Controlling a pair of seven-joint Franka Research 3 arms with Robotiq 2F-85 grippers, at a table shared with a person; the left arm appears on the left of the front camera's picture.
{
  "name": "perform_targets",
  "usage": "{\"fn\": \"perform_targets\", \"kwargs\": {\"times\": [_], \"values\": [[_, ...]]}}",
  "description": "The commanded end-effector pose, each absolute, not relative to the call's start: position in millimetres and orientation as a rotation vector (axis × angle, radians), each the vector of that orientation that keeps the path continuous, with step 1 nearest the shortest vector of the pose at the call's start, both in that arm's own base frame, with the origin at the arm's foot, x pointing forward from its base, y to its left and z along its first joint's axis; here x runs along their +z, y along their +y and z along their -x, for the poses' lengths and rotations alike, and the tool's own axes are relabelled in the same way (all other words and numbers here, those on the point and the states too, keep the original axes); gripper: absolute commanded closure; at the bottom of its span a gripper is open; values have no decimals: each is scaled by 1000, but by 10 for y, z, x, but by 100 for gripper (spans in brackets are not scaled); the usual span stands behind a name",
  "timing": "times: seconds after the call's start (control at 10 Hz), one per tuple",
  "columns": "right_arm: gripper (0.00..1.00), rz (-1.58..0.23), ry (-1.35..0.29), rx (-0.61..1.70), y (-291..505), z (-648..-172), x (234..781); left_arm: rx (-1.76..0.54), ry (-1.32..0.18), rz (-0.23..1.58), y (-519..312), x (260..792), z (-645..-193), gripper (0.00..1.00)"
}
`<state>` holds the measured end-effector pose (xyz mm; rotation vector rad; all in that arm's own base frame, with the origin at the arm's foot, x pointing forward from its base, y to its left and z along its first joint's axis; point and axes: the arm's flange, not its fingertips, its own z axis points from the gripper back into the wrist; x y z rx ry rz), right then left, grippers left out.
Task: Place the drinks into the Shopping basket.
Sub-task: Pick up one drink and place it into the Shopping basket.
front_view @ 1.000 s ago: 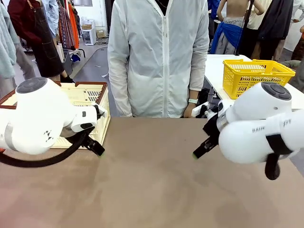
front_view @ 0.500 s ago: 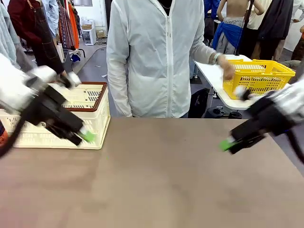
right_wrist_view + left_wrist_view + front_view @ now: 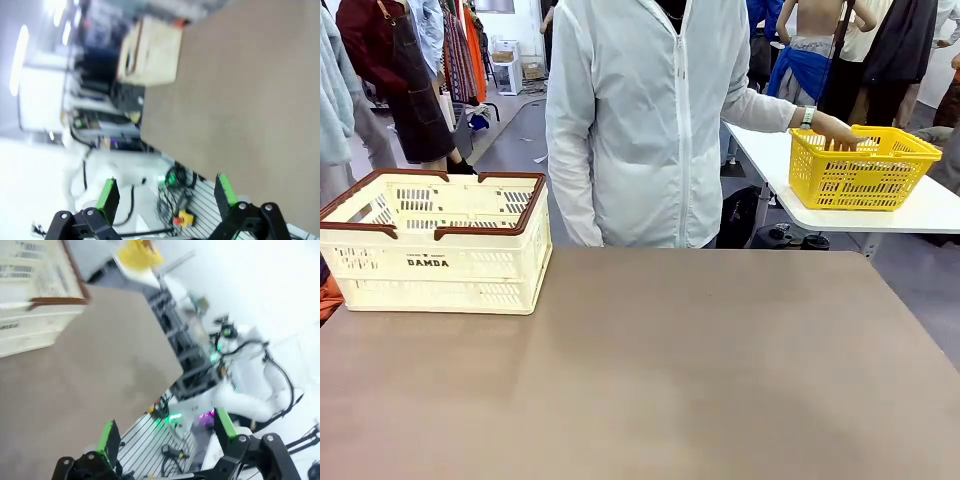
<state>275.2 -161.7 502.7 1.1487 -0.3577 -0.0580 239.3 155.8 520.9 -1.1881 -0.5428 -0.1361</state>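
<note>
Both sets of fingers are spread wide, green pads [image 3: 108, 437] well apart. The left gripper [image 3: 166, 432] and the right gripper [image 3: 166, 192] each hang back past the near edge of the desk [image 3: 670, 380], looking across it. At the desk's far left corner sits the Shopping basket [image 3: 440, 265], cream-white and slotted, with a dark brown rim and handles and "DAMDA" on its side. The person [image 3: 650, 120] at the far edge has a hand [image 3: 835, 130] at the yellow basket [image 3: 865, 170] on the white side table [image 3: 780, 170]. Half a second ago both arms swept blurred over the desk in my front view, and they have since swung back.
</note>
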Motion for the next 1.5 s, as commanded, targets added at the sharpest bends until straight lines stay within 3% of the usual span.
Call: {"fn": "perform_targets", "kwargs": {"times": [0.0, 0.4, 0.5, 0.6, 1.4], "values": [[0, -1208, -439, -163, -1888, -2856, 4954, -27, -563, 1264, 2068, 4870, -2517, 0], [0, -1254, -482, -279, -2212, -2742, 4703, 93, -578, 1319, 2566, 4484, -2388, 0], [0, -1178, -502, -299, -2182, -2740, 4694, 89, -571, 1252, 2486, 4510, -2450, 0], [0, -1241, -451, -310, -2274, -2733, 4686, 124, -574, 1310, 2554, 4409, -2327, 0], [0, -1241, -451, -310, -2274, -2733, 4686, 124, -574, 1310, 2554, 4409, -2327, 0]]}}
